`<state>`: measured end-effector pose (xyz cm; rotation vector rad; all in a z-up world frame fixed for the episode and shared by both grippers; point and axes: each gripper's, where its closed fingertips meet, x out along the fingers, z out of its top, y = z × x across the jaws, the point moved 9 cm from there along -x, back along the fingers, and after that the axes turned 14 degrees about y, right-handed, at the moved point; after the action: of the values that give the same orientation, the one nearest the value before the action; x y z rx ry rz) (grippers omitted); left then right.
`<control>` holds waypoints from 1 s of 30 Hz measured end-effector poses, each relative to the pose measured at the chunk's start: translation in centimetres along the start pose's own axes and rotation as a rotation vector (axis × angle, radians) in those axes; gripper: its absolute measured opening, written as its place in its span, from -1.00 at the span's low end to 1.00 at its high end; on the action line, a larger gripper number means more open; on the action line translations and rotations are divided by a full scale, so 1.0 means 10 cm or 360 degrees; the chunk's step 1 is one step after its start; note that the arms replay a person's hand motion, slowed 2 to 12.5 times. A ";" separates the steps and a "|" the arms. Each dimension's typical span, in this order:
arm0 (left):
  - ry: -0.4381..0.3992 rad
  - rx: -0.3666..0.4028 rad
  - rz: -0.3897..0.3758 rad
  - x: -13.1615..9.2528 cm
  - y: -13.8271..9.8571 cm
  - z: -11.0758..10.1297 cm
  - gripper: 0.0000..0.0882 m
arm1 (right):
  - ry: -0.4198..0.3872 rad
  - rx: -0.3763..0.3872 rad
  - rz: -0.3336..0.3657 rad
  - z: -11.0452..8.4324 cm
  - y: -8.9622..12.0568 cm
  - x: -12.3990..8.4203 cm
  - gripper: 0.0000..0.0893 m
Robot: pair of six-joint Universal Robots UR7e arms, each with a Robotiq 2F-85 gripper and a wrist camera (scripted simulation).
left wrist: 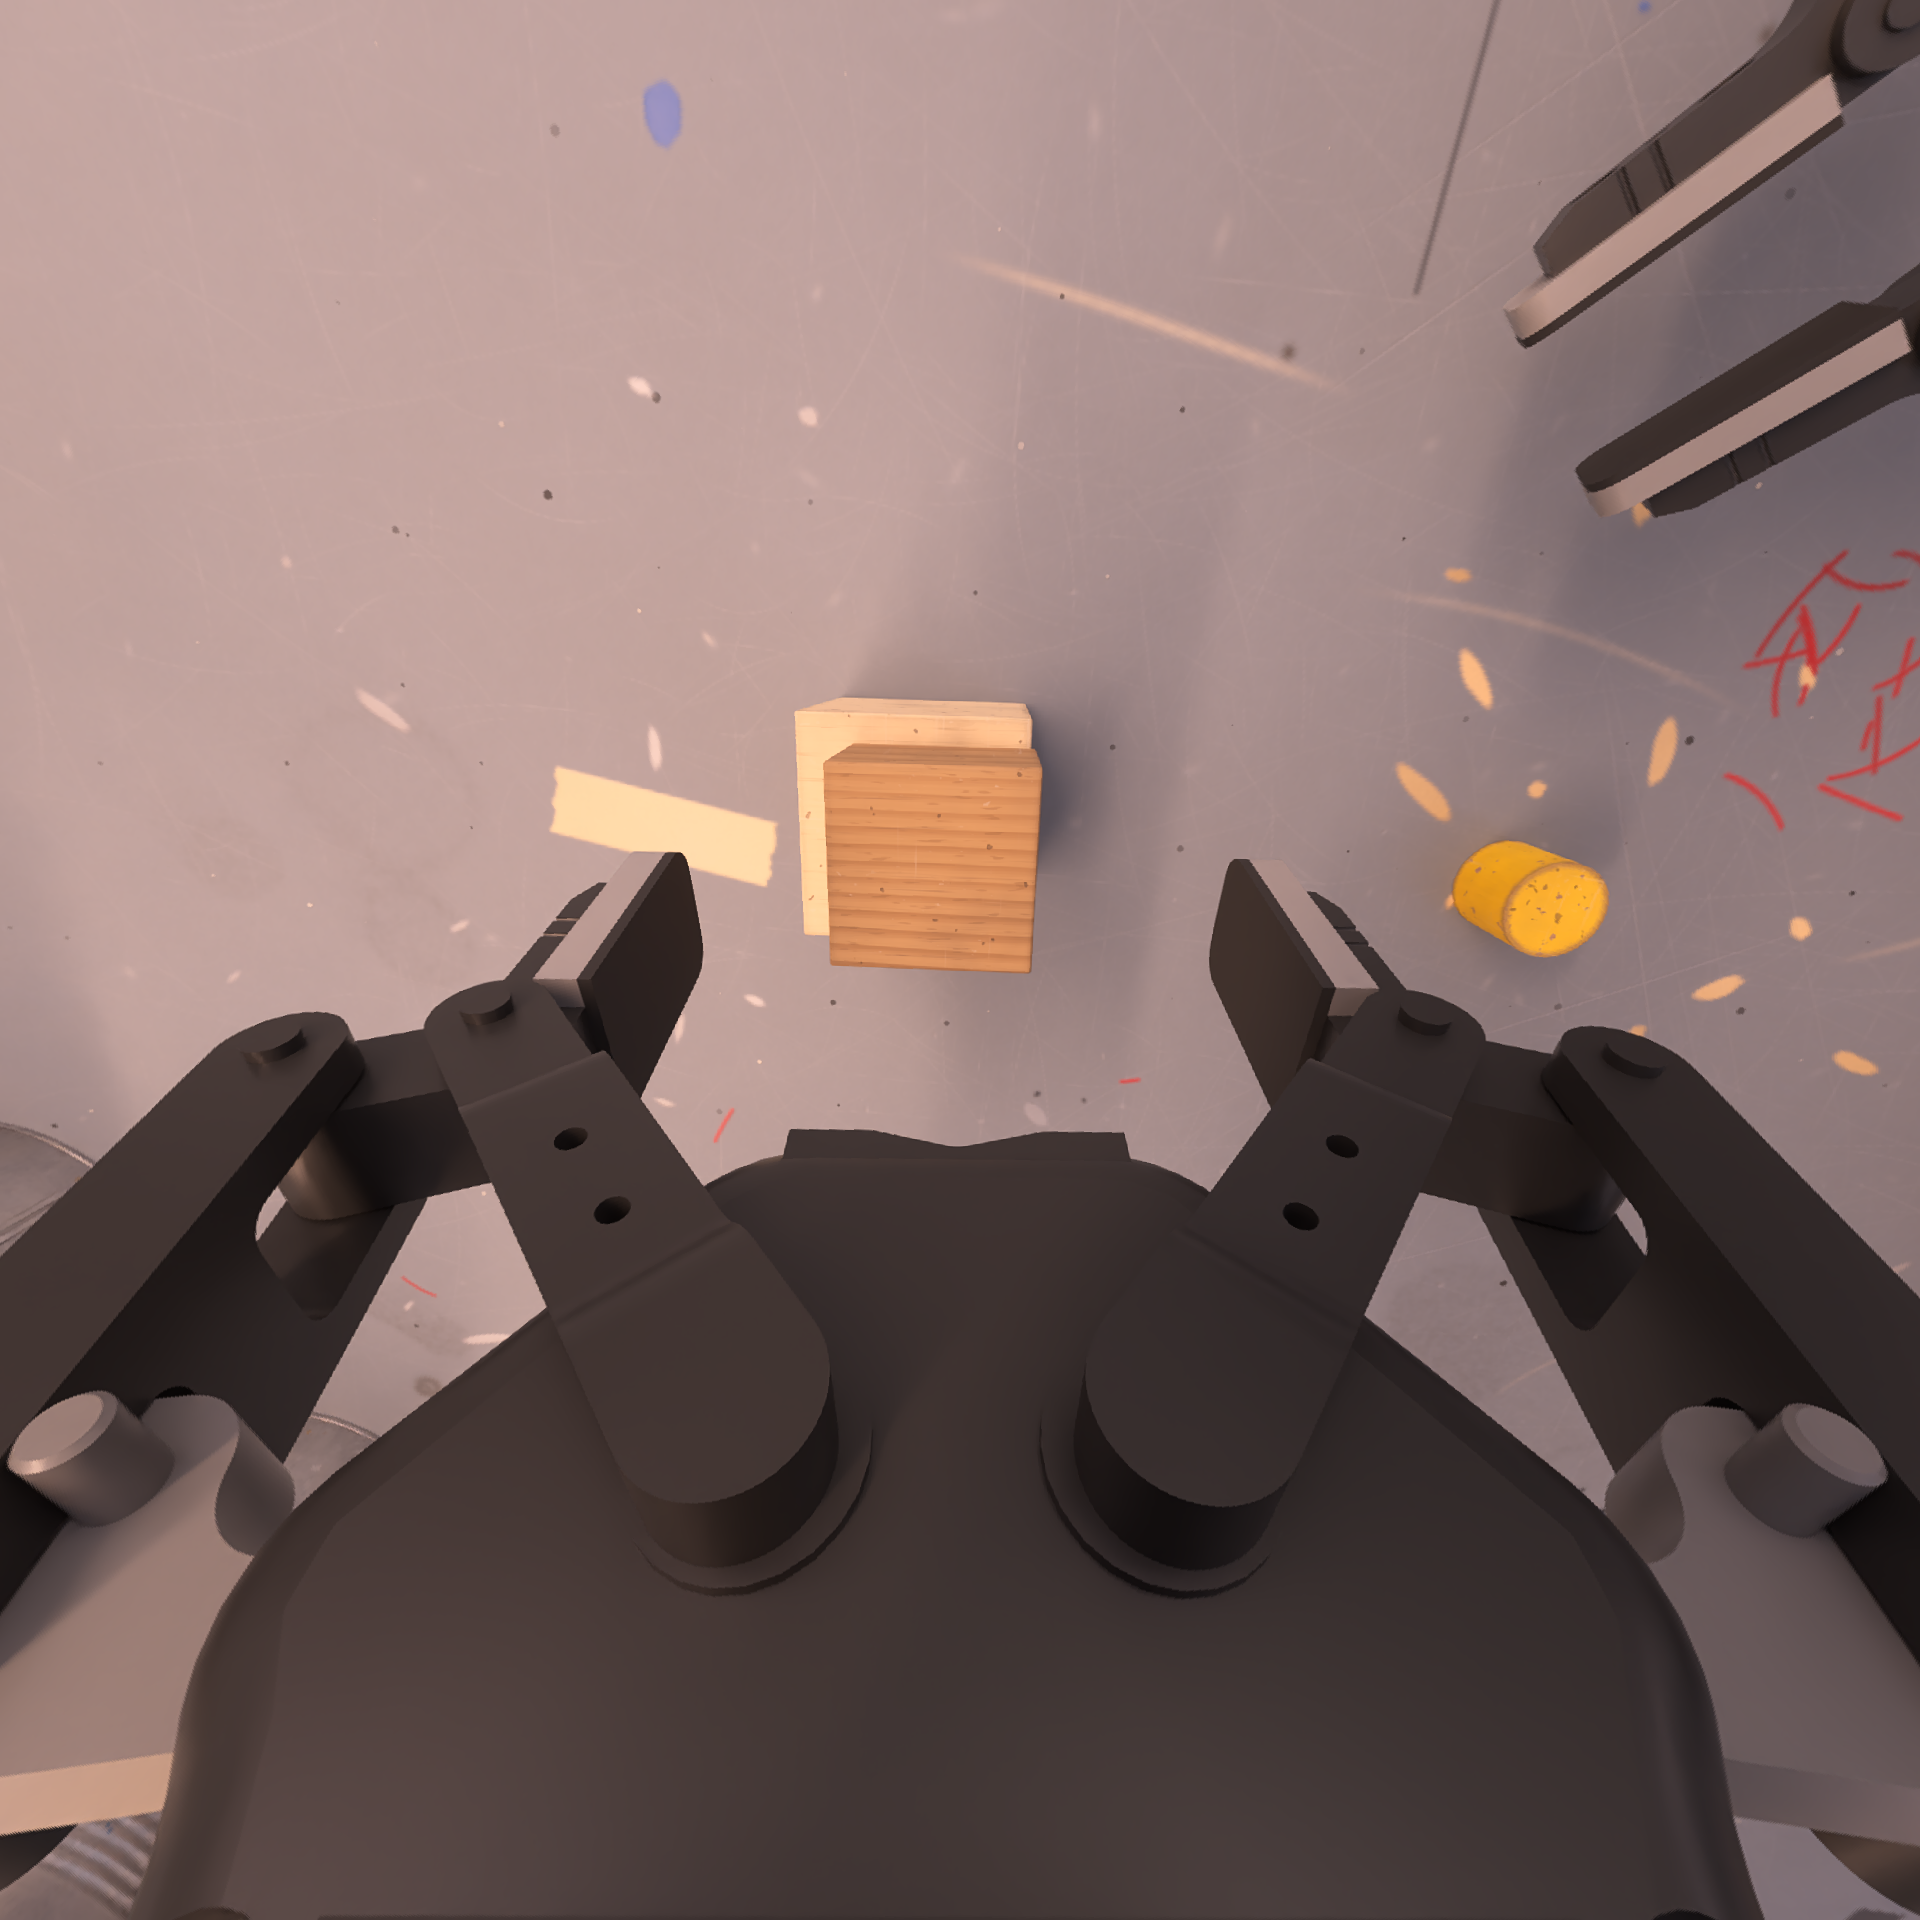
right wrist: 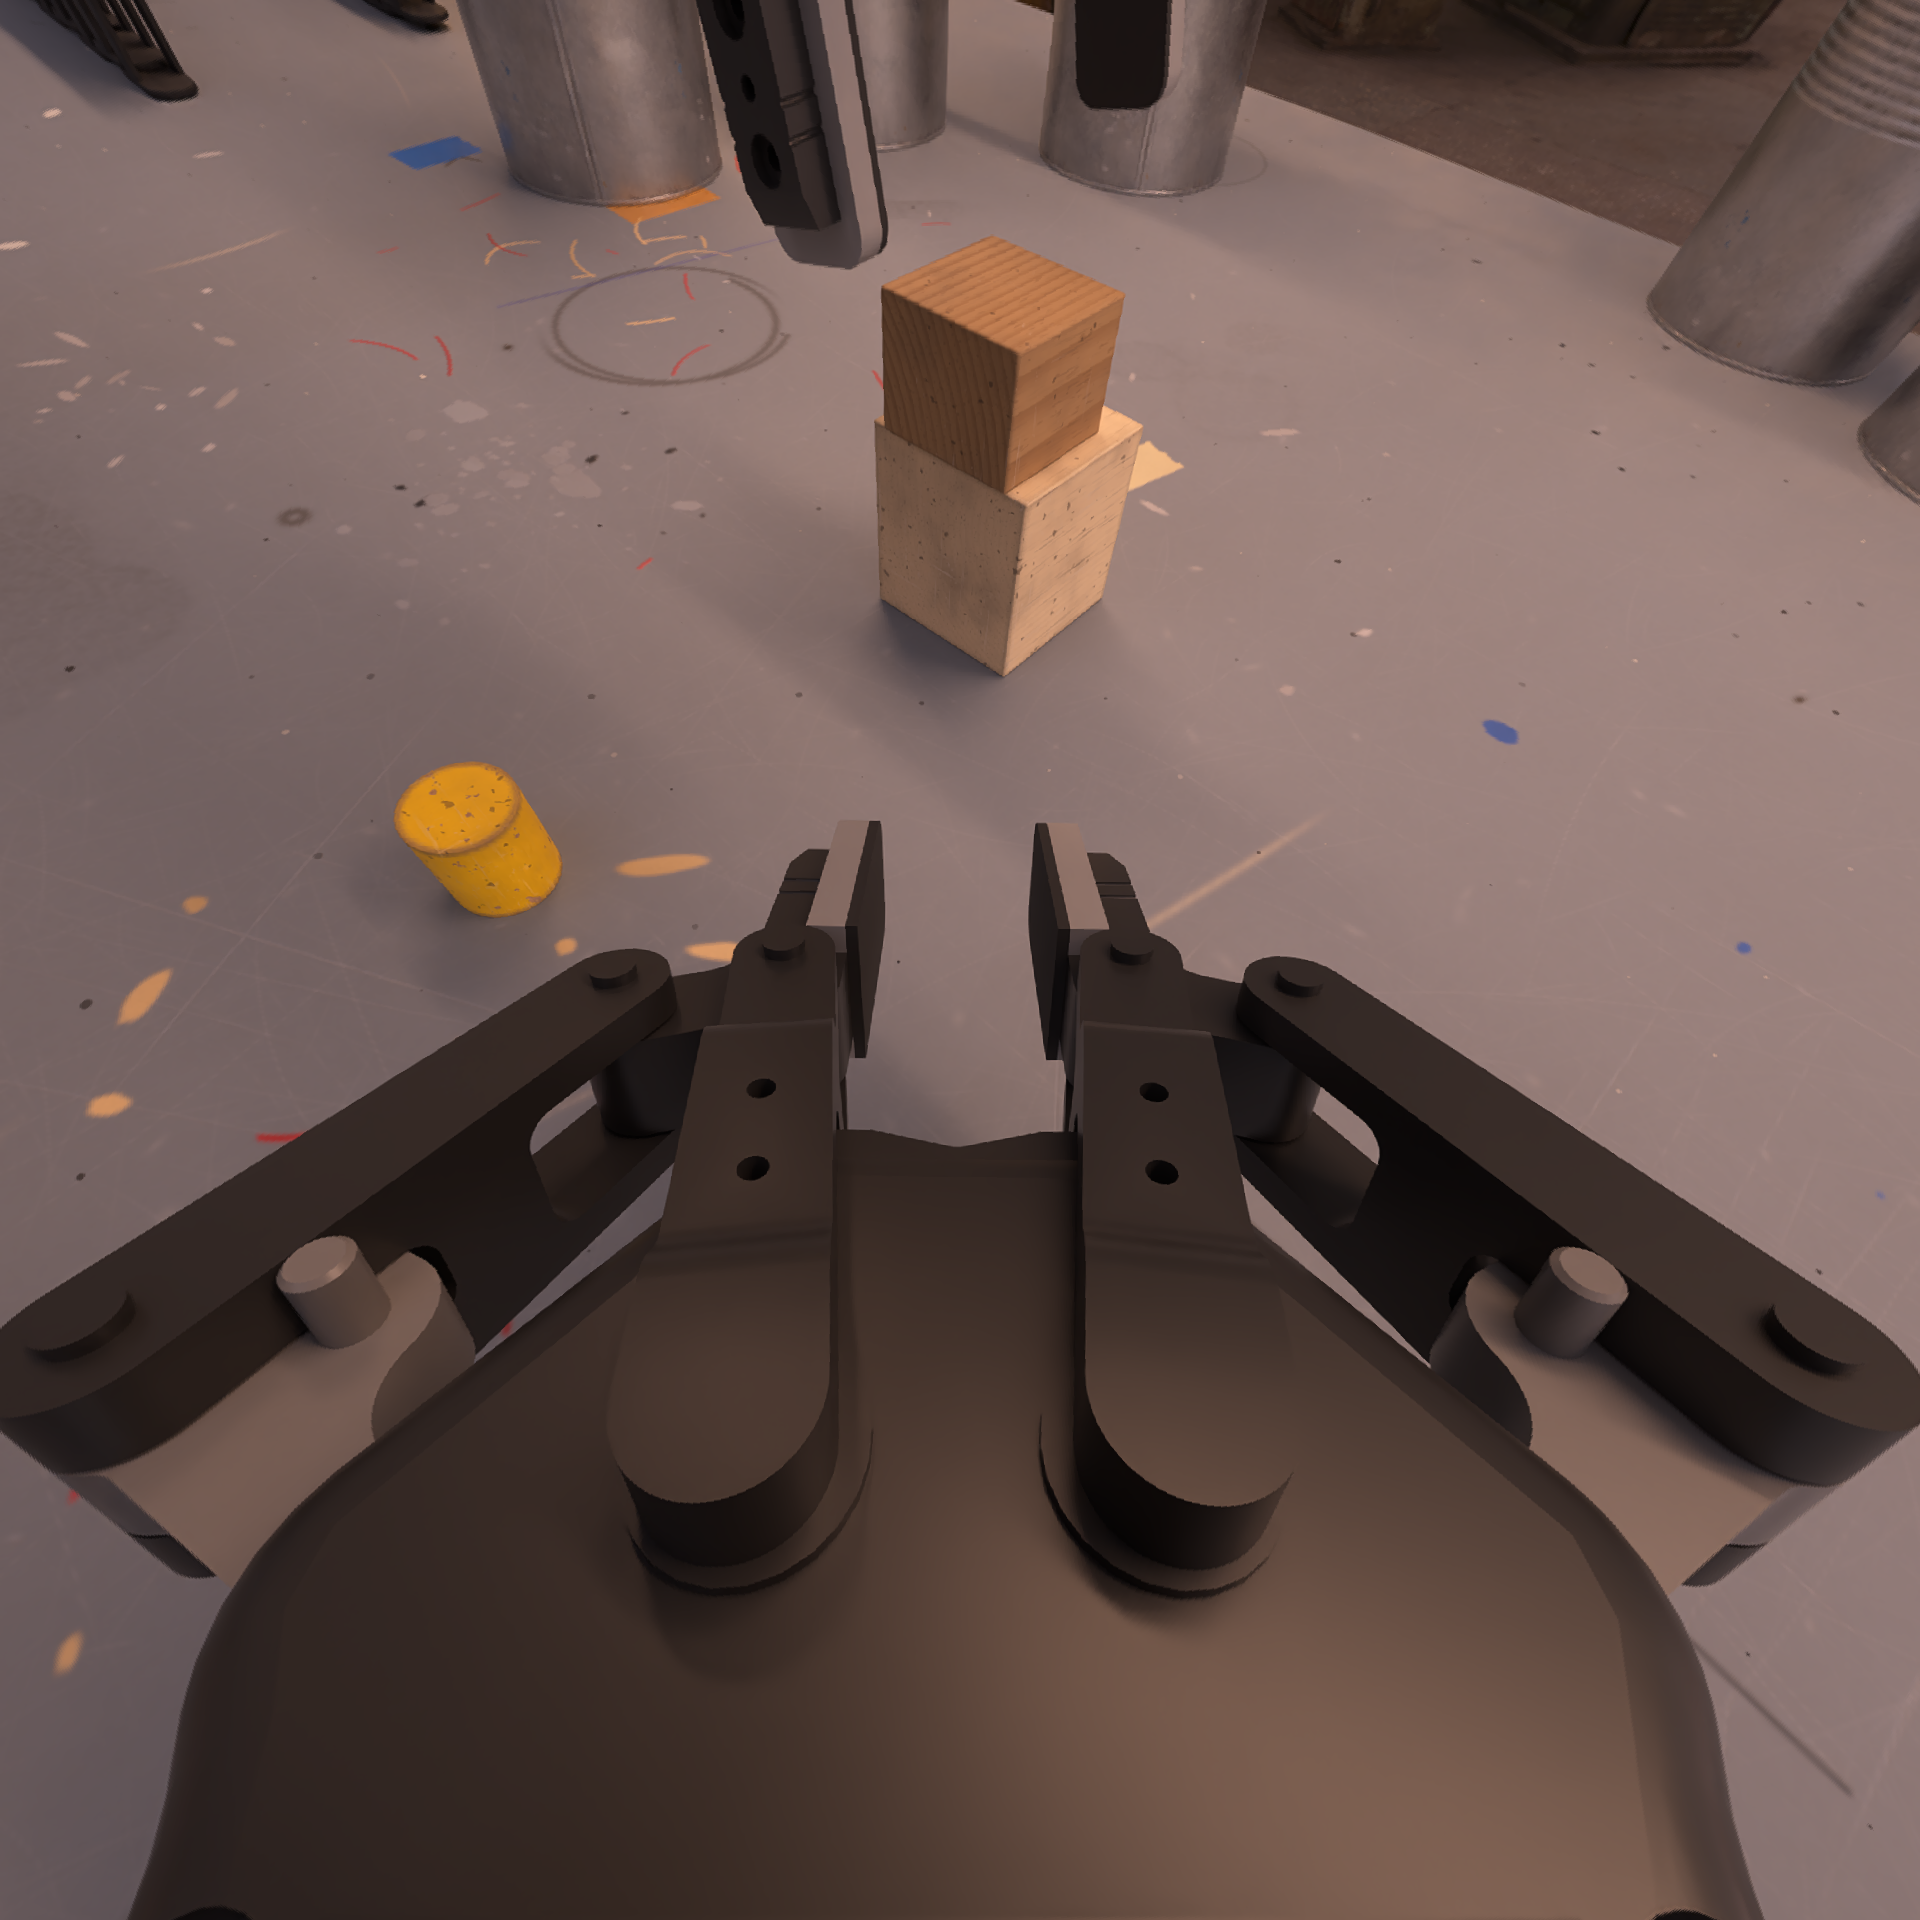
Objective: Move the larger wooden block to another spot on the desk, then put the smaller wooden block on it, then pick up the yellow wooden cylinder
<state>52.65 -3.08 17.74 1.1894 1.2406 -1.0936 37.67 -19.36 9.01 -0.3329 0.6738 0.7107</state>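
Observation:
The smaller brown wooden block (left wrist: 932, 860) sits on top of the larger pale wooden block (left wrist: 914, 721), shifted towards one corner. In the right wrist view the brown block (right wrist: 997, 358) stands on the pale block (right wrist: 997, 551) in the middle of the desk. My left gripper (left wrist: 954, 878) is open and empty, straight above the stack and clear of it; it also shows in the right wrist view (right wrist: 971, 177). The yellow wooden cylinder (left wrist: 1529, 899) stands upright apart from the stack (right wrist: 478, 840). My right gripper (right wrist: 956, 842) is partly open and empty, above the desk to the right of the cylinder.
Several metal cans (right wrist: 603, 94) (right wrist: 1153, 94) (right wrist: 1808, 239) stand along the far side of the grey desk. A pale tape strip (left wrist: 665, 826) lies flat beside the stack. My right gripper's fingers (left wrist: 1683, 208) reach in at the top right of the left wrist view.

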 end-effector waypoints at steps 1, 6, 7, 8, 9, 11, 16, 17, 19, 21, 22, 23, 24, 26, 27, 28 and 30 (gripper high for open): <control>-0.0006 -0.0003 0.0009 -0.01 -0.01 0.00 0.92 | 0.0000 0.0000 0.0000 0.00 0.00 0.00 -0.42; -0.0038 -0.0016 0.0053 -0.09 -0.07 -0.02 0.94 | 0.0001 0.0000 0.0002 0.00 0.00 0.00 -0.42; -0.0045 -0.0019 0.0063 -0.10 -0.08 -0.03 0.94 | 0.0002 0.0000 0.0002 0.00 0.00 0.00 -0.42; -0.0053 -0.0022 0.0073 -0.11 -0.09 -0.03 0.94 | 0.0002 0.0000 0.0002 0.00 0.00 0.00 -0.42; -0.0060 -0.0025 0.0083 -0.13 -0.11 -0.03 0.94 | 0.0002 0.0000 0.0002 0.00 0.00 0.00 -0.42; -0.0075 -0.0031 0.0103 -0.15 -0.13 -0.04 0.94 | 0.0002 0.0000 0.0002 0.00 0.00 0.00 -0.42; -0.0115 -0.0055 0.0183 -0.22 -0.21 -0.06 0.94 | 0.0002 0.0000 0.0002 0.00 0.00 0.00 -0.42; -0.0123 -0.0060 0.0200 -0.23 -0.22 -0.07 0.94 | 0.0001 0.0000 0.0002 0.00 0.00 0.00 -0.42; -0.0139 -0.0075 0.0241 -0.25 -0.25 -0.08 0.94 | 0.0001 0.0000 0.0002 0.00 0.00 0.00 -0.42; -0.0155 -0.0095 0.0285 -0.27 -0.28 -0.09 0.94 | 0.0000 0.0000 0.0001 0.00 0.00 0.00 -0.42; -0.0163 -0.0104 0.0308 -0.28 -0.30 -0.10 0.94 | 0.0000 0.0001 0.0001 0.00 0.00 0.00 -0.42; -0.0170 -0.0114 0.0330 -0.29 -0.31 -0.11 0.94 | -0.0001 0.0001 0.0001 0.00 0.00 0.00 -0.42; -0.0178 -0.0124 0.0352 -0.30 -0.33 -0.12 0.94 | -0.0001 0.0001 0.0001 0.00 0.00 0.00 -0.42; -0.0195 -0.0146 0.0389 -0.32 -0.37 -0.13 0.94 | -0.0002 0.0002 0.0001 0.00 0.00 0.00 -0.43; -0.0204 -0.0158 0.0406 -0.32 -0.39 -0.14 0.94 | -0.0002 0.0002 0.0000 0.00 0.00 0.00 -0.43; -0.0212 -0.0169 0.0422 -0.33 -0.41 -0.15 0.94 | -0.0002 0.0003 0.0000 0.00 0.00 0.00 -0.43; -0.0230 -0.0193 0.0454 -0.34 -0.46 -0.16 0.94 | -0.0003 0.0004 -0.0001 0.00 0.00 0.00 -0.43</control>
<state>47.82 -1.99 20.92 1.1339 0.9780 -0.8647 37.68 -19.38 9.02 -0.3303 0.6725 0.7096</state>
